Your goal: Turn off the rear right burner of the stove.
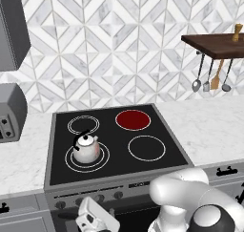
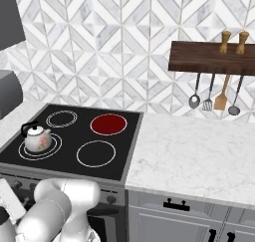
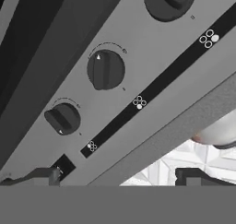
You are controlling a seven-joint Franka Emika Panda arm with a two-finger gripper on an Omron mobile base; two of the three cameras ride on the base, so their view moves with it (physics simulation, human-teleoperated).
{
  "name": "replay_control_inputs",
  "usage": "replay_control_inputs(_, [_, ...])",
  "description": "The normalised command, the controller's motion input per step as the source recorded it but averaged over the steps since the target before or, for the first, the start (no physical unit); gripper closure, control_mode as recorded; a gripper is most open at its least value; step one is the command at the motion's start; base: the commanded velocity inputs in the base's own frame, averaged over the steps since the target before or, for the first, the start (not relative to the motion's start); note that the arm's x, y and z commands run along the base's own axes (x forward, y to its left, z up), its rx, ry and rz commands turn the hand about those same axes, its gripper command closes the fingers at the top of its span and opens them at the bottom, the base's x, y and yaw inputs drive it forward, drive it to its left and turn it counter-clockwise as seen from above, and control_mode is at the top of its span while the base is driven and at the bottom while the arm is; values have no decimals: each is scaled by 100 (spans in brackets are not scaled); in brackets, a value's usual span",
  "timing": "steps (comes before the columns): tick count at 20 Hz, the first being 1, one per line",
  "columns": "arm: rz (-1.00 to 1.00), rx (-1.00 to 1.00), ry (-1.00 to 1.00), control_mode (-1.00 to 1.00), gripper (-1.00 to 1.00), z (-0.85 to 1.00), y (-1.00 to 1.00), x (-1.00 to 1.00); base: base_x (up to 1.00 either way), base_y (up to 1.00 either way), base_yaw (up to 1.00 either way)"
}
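The rear right burner point(image 1: 133, 120) point(image 2: 108, 124) glows solid red inside its thin white ring on the stove's black glass top point(image 1: 112, 140) point(image 2: 74, 136). Small dark knobs point(image 1: 99, 197) run along the stove's grey metal front. My gripper point(image 1: 88, 219) hangs low in front of that panel, left of centre. In the hand view the gripper point(image 3: 117, 179) is open, its fingertips point(image 3: 41, 176) wide apart with nothing between them. It faces a slanted row of three knobs: the middle knob point(image 3: 106, 69), a lower one point(image 3: 63, 119) and an upper one point(image 3: 168, 2). It touches none of them.
A metal kettle point(image 1: 86, 147) point(image 2: 36, 138) stands on the front left double-ringed zone. The front right zone point(image 1: 147, 148) is black. A grey toaster oven point(image 1: 9, 112) sits at the left. A wooden shelf point(image 2: 211, 57) with hanging utensils is at the right, over marble counter point(image 2: 189, 151).
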Motion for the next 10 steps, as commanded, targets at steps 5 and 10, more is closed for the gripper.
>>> replay_control_inputs(5, [7, 0, -1, -100, -100, -26, 0, 21, 0, 0, 0])
replay_control_inputs(10, [7, 0, -4, -100, -100, -25, 0, 28, 0, 0, 0])
